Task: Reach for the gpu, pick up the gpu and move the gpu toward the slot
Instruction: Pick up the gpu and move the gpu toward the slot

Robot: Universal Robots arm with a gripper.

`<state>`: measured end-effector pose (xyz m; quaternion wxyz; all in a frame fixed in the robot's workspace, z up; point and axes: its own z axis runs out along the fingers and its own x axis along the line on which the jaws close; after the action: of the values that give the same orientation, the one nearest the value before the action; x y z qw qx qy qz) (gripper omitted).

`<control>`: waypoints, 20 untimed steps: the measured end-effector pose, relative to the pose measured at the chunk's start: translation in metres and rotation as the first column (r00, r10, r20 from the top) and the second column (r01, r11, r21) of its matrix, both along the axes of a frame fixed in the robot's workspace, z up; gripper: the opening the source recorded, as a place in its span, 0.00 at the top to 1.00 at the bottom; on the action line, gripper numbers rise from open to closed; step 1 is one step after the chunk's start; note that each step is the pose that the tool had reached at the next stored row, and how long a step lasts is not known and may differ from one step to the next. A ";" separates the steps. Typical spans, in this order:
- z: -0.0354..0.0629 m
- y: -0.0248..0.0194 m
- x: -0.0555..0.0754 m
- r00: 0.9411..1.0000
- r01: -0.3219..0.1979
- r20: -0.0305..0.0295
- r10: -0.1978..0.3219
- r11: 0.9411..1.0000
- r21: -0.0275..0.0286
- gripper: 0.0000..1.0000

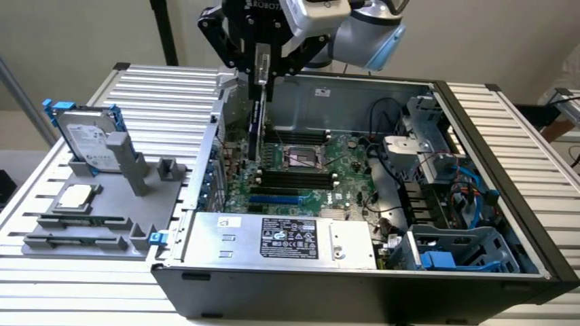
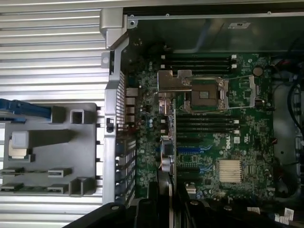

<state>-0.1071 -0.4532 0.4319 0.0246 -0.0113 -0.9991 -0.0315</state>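
The gpu (image 1: 258,115) hangs upright and edge-on, a thin dark blade, inside the open computer case (image 1: 363,299). My gripper (image 1: 263,66) is shut on its upper edge, above the case's back left part in the exterior view. The card's lower end hovers over the green motherboard (image 1: 349,170), beside the black memory slots. In the wrist view the gpu (image 2: 167,142) runs away from my gripper (image 2: 164,209), with a silver metal part (image 2: 171,80) at its far end. Blue expansion slots (image 1: 276,200) (image 2: 190,151) lie on the board, nearer the power supply than the card's lower end.
A grey fixture (image 1: 109,224) on the slatted table holds a hard drive in a blue frame (image 1: 86,132) and a small square processor chip (image 1: 77,195). Inside the case are the power supply (image 1: 281,238), the processor socket (image 1: 303,155), cables and drive cages (image 1: 444,204).
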 end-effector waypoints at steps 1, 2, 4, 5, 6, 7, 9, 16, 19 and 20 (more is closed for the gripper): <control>-0.0012 0.0006 0.004 1.000 0.000 0.000 0.000 1.000 0.000 0.74; -0.0027 0.0013 0.009 1.000 0.000 0.000 0.000 1.000 0.000 0.74; -0.0062 0.0032 0.017 1.000 0.000 0.000 0.000 1.000 0.000 0.74; -0.0080 0.0045 0.020 1.000 0.000 0.000 0.000 1.000 0.000 0.74; -0.0098 0.0058 0.023 1.000 -0.001 0.000 0.001 1.000 0.000 0.74; -0.0116 0.0072 0.025 1.000 -0.001 0.000 0.001 1.000 0.000 0.74; -0.0153 0.0099 0.029 1.000 -0.003 0.000 0.003 1.000 0.000 0.74; -0.0280 0.0189 0.046 1.000 -0.007 0.000 0.007 1.000 0.000 0.74; -0.0334 0.0222 0.055 1.000 -0.008 0.000 0.008 1.000 0.000 0.74; -0.0353 0.0232 0.059 1.000 -0.008 0.000 0.008 1.000 0.000 0.74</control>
<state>-0.0483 -0.4300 0.3966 0.0247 -0.0073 -0.9992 -0.0313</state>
